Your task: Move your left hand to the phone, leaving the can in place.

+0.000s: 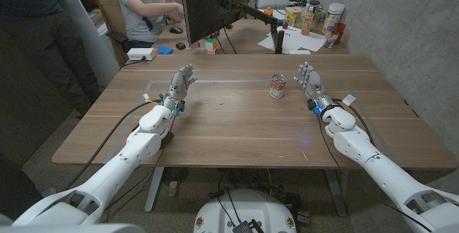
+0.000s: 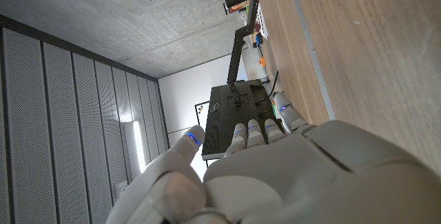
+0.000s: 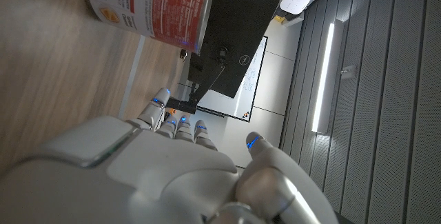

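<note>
Wooden tabletop lies beneath both robot arms, which reach in from the near corners. Nearest, the left hand hovers edge-down with fingers apart, holding nothing; the right hand hovers likewise, fingers spread and empty. Just beside the right hand, toward the middle, the red-and-white can stands upright. Farther back a black monitor sits on another desk, where a seated person works.

Wooden table, can upright on it
</note>
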